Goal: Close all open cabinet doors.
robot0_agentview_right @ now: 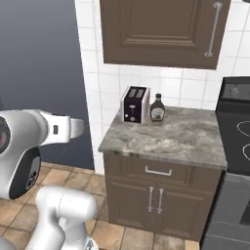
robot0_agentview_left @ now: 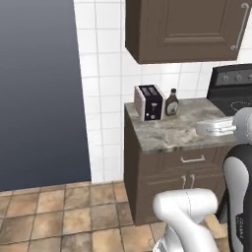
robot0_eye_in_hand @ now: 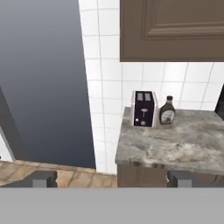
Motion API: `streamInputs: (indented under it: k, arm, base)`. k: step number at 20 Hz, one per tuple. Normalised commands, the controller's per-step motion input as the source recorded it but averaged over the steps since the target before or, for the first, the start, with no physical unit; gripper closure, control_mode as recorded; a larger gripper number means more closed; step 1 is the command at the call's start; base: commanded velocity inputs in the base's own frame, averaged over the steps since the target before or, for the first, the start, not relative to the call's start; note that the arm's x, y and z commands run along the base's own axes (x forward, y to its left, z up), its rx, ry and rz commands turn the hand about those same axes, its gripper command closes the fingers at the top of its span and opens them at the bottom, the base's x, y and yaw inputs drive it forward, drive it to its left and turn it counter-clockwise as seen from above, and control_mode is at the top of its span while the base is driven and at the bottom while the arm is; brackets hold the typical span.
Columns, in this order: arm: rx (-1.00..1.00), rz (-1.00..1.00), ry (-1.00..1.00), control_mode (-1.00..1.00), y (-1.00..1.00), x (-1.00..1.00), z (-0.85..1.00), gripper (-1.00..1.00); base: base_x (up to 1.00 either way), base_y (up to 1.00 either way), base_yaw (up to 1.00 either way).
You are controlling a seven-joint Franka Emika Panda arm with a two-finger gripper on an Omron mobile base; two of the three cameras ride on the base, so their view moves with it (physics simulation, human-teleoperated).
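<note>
A dark brown wall-cupboard door point(robot0_agentview_left: 187, 24) with a recessed panel and a vertical silver bar handle point(robot0_agentview_left: 241, 27) hangs above the counter. It lies flush with its cupboard. The right base view has the same door point(robot0_agentview_right: 161, 29) and its handle point(robot0_agentview_right: 212, 29) on the right side. In the hand view the door's lower part point(robot0_eye_in_hand: 175, 26) is at the top right. My gripper point(robot0_eye_in_hand: 112, 179) is open, its fingertips point(robot0_eye_in_hand: 43, 178) far apart with nothing between them. It is well back from the cupboard, at about counter height.
A black toaster point(robot0_agentview_left: 149, 102) and a brown sauce bottle point(robot0_agentview_left: 172, 102) stand at the back of the stone counter point(robot0_agentview_left: 172, 130). A black stove point(robot0_agentview_right: 237, 127) adjoins on the right. A grey-blue wall point(robot0_agentview_left: 39, 88) fills the left. Base cupboards point(robot0_agentview_right: 156, 195) sit below.
</note>
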Motion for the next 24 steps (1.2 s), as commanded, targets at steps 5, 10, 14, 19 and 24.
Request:
streamInputs:
  k: [5, 10, 14, 19, 24]
  arm:
    - [0.0, 0.0, 0.0, 1.0, 0.0, 0.0, 0.0, -1.0]
    - [0.0, 0.0, 0.0, 1.0, 0.0, 0.0, 0.0, -1.0]
    - [0.0, 0.0, 0.0, 1.0, 0.0, 0.0, 0.0, -1.0]
    - [0.0, 0.0, 0.0, 1.0, 0.0, 0.0, 0.0, -1.0]
    - [0.0, 0.0, 0.0, 1.0, 0.0, 0.0, 0.0, -1.0]
  base:
    - [-0.65, 0.78, 0.23]
    - [-0.44, 0.9, 0.39]
    - [-0.21, 0.87, 0.5]
    - [-0.05, 0.7, 0.54]
    - [-0.02, 0.65, 0.54]
